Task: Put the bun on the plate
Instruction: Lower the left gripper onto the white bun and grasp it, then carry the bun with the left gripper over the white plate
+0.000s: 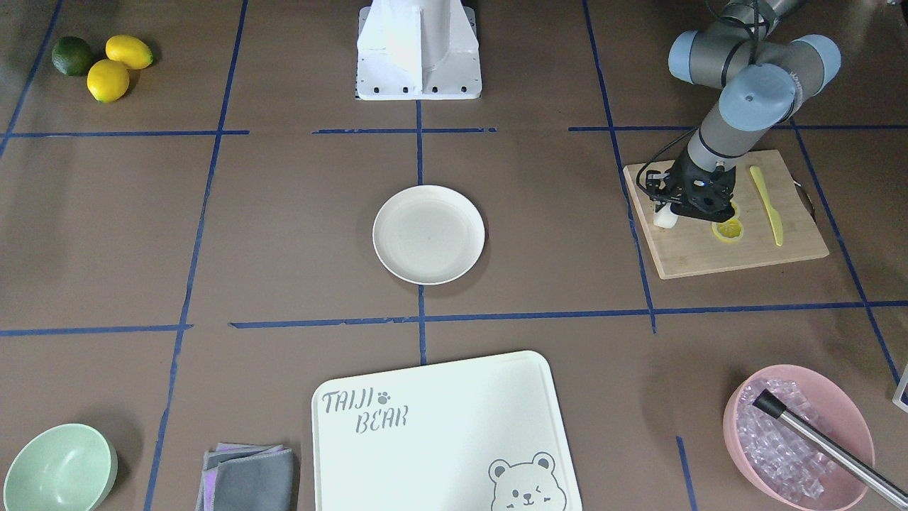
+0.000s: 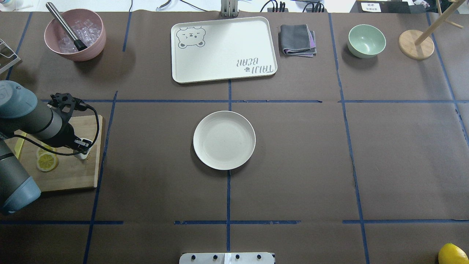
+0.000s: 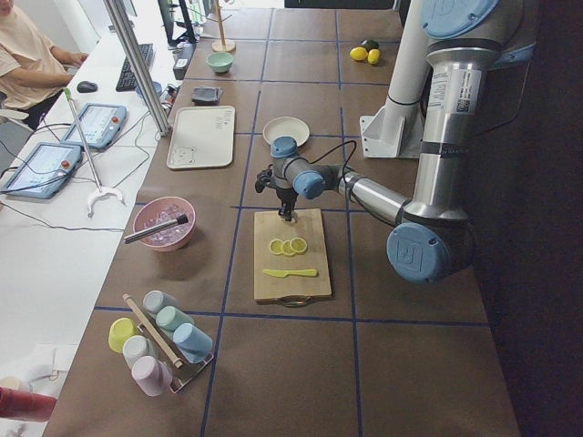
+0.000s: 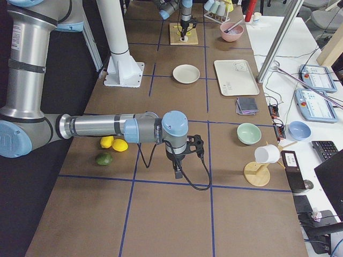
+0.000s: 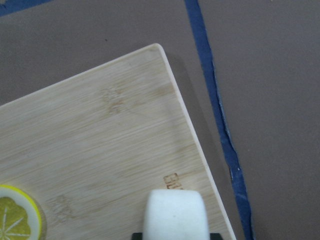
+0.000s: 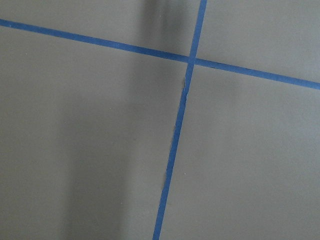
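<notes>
The bun [image 5: 175, 215] is a small white lump near the edge of the wooden cutting board [image 5: 100, 140] nearest the table's middle. It also shows as the bun [image 1: 665, 216] under my left arm. My left gripper [image 1: 671, 211] points straight down over it. In the left wrist view a dark fingertip [image 5: 136, 234] shows at each side of the bun, and the gripper is closing on it. The round cream plate [image 1: 428, 234] lies empty at the table's centre, well away from the board. My right gripper [image 4: 178, 172] hangs over bare table far from both; I cannot tell its state.
Lemon slices [image 1: 728, 230] and a yellow knife [image 1: 767, 206] share the cutting board. A pink bowl of ice [image 1: 798, 436], the bear-printed board [image 1: 440, 433], a folded cloth [image 1: 248, 477] and a green bowl [image 1: 60, 468] line the far edge. Lemons and a lime [image 1: 106, 60] lie near the right arm.
</notes>
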`<state>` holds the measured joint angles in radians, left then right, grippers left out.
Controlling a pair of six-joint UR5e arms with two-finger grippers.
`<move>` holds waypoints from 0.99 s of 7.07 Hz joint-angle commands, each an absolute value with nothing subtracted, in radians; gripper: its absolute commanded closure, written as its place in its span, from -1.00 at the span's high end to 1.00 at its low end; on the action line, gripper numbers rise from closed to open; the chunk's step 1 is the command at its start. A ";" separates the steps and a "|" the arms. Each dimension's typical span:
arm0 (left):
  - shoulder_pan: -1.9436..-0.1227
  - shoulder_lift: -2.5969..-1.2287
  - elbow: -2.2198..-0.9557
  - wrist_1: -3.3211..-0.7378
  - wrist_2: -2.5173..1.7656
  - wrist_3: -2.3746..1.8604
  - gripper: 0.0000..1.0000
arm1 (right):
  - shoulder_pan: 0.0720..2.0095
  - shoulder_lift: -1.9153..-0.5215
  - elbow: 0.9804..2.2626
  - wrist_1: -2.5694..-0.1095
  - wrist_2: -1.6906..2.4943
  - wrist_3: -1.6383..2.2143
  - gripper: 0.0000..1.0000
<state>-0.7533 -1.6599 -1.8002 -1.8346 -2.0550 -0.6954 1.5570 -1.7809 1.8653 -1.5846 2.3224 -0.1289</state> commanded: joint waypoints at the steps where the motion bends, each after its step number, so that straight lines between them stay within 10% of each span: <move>1: -0.755 -1.695 -1.821 -1.830 -2.037 -0.699 -0.44 | 1.557 -1.781 1.865 -1.585 2.322 -0.130 1.00; 7: -0.606 -2.278 -1.629 -1.580 -2.039 -1.211 -0.43 | 1.557 -1.781 1.865 -1.585 2.322 -0.127 1.00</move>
<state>-0.6600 -2.1204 -1.7282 -1.6112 -2.0401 -1.0755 1.5570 -1.7809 1.8653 -1.5846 2.3225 -0.1278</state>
